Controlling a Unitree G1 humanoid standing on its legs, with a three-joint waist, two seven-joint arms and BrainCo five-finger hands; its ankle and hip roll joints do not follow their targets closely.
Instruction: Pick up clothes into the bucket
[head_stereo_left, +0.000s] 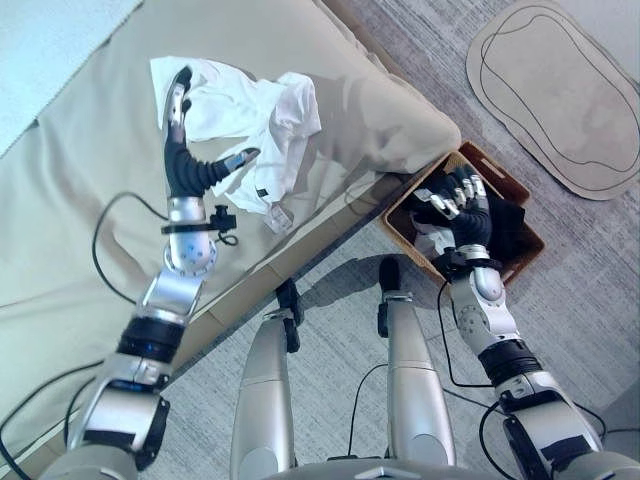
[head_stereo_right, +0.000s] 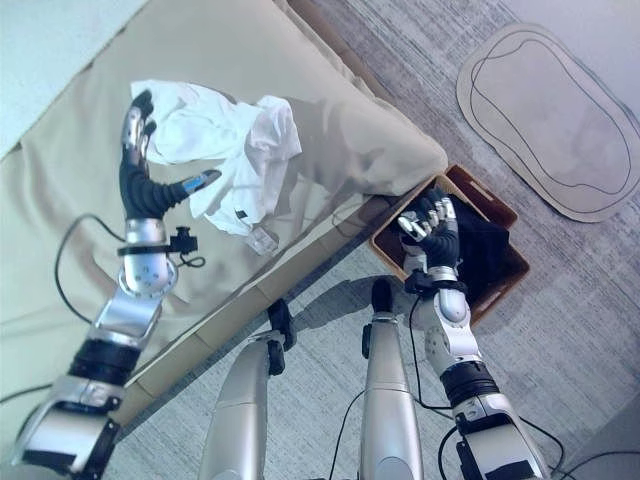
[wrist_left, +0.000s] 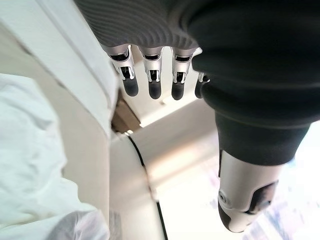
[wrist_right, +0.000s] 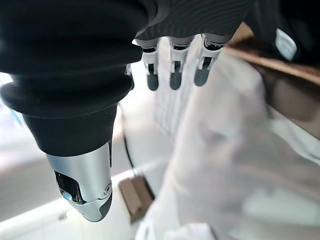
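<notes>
The white shirt (head_stereo_left: 255, 125) lies crumpled on the bed (head_stereo_left: 90, 200) just beyond the open left hand (head_stereo_left: 190, 165), while the open right hand (head_stereo_left: 462, 205) hovers over the basket (head_stereo_left: 515, 190), so a shallow grasp could snag only a fold and drop it.

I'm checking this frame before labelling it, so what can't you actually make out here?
- Bottom of the brown basket: the right hand above it and dark clothes cover it in both eye views.
- White garment on the bed: crumpled, type unclear.
- Left hand: contact with the cloth unclear.
- Right wrist view: white cloth blurred.
</notes>
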